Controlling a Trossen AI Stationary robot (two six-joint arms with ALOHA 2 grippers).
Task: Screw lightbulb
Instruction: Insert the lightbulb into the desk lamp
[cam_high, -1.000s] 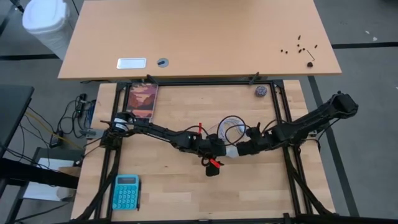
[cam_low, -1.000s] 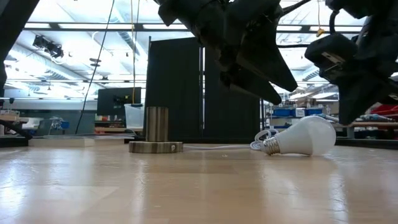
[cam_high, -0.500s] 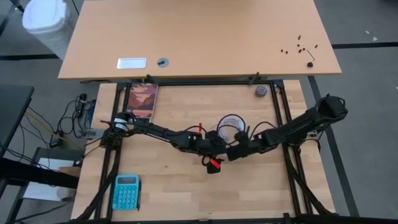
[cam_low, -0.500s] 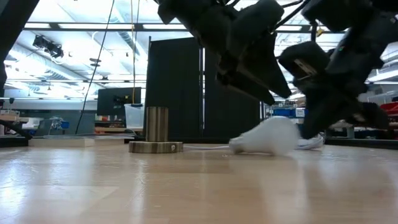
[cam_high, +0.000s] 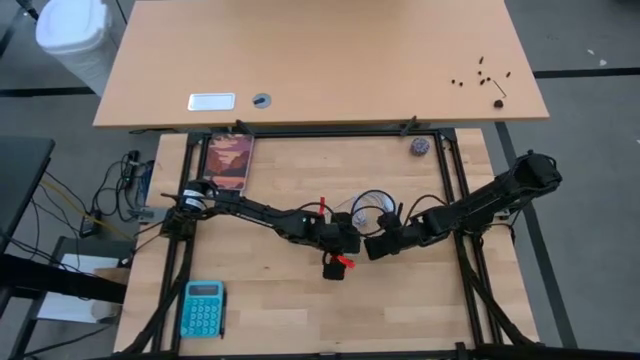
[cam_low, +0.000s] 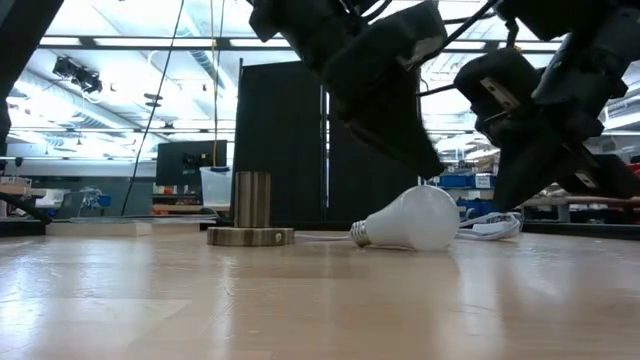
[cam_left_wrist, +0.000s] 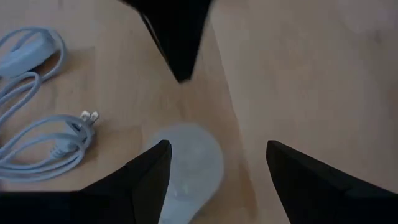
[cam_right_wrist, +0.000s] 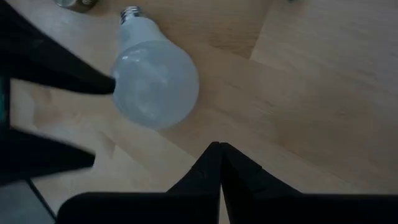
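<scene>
My left gripper (cam_left_wrist: 214, 171) hangs over the middle of the light wooden table (cam_high: 280, 300) with its two dark fingers (cam_left_wrist: 140, 180) spread apart, holding nothing. The small white pear-shaped lightbulb with the silvery screw base (cam_low: 408, 220) lies on its side on the table under and between those fingers, not pinched; in the left wrist view it shows as a pale blur (cam_left_wrist: 189, 168) next to one finger, and contact cannot be told. In the low view the bulb's screw base points left, toward the round metallic socket stand with its upright cylinder (cam_low: 251, 212), which sits well apart to the left. My right gripper (cam_right_wrist: 219, 152) has its fingers pressed together, empty, and sits just beside the bulb's rounded end; in the right wrist view the bulb (cam_right_wrist: 154, 81) lies clear of the closed tips. In the high view the two grippers meet near the table's centre, left one (cam_high: 338, 250) and right one (cam_high: 378, 245) close together. A coiled white cord with a plug (cam_left_wrist: 43, 134) lies on the wood just on the far side of the bulb (cam_high: 372, 203). A teal calculator (cam_high: 203, 308) sits at the near left corner, a reddish picture card (cam_high: 229, 163) at the far left, and a small purplish-grey ball (cam_high: 418, 147) at the far right.
</scene>
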